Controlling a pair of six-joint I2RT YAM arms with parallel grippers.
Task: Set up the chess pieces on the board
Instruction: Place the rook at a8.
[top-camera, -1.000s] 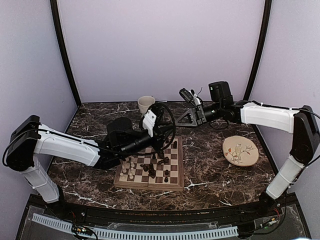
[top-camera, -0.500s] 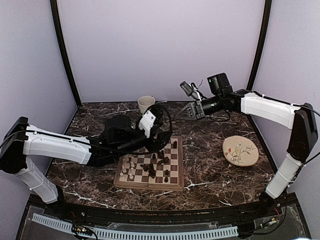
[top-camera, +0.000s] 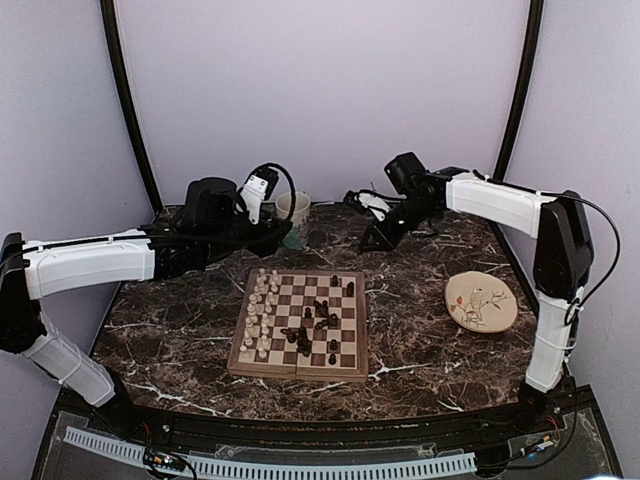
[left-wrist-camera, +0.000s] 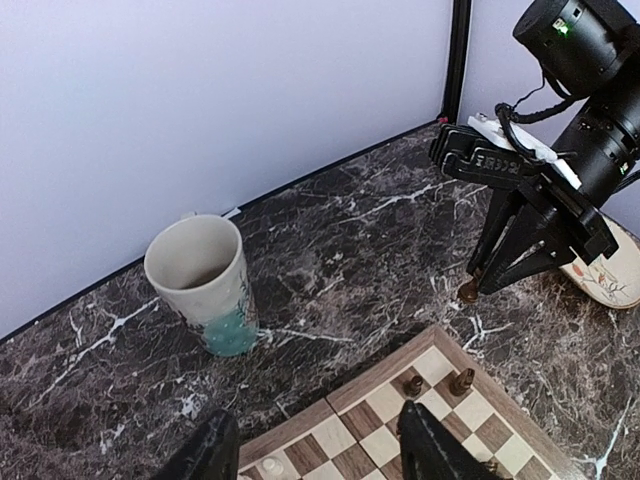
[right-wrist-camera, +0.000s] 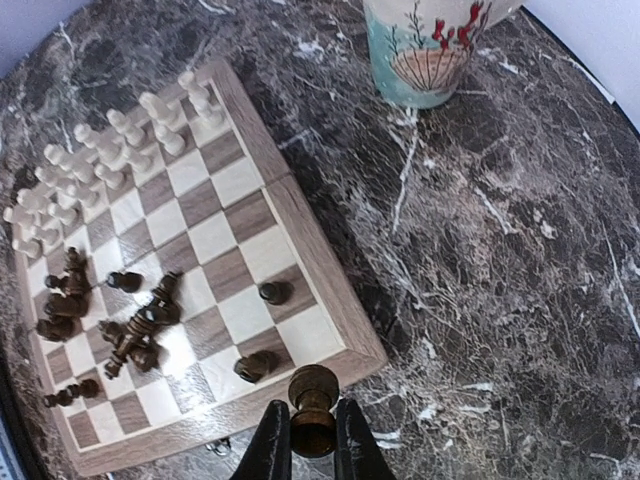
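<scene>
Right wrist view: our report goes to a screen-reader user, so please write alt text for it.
The right gripper pinches a dark chess piece by a corner of the wooden chessboard. Cream pieces stand in rows along one edge, dark pieces lie mostly toppled mid-board, and a painted cup stands on the marble table.

- The right gripper (right-wrist-camera: 312, 445) enters at the bottom edge, its fingers (right-wrist-camera: 272, 445) pinched on a dark chess piece (right-wrist-camera: 313, 388), which is held upright.
- The held piece sits in front of the border of the board (right-wrist-camera: 340, 310), near a corner.
- White pieces (right-wrist-camera: 120, 145) stand in two rows along the board's upper-left side.
- Dark pieces (right-wrist-camera: 130, 335) lie mostly toppled on the lower-left squares, and two sit apart near the right border.
- A cup (right-wrist-camera: 430, 50) with a teal base and a shell drawing stands on the dark marble table (right-wrist-camera: 520, 300), clear of the board.
</scene>
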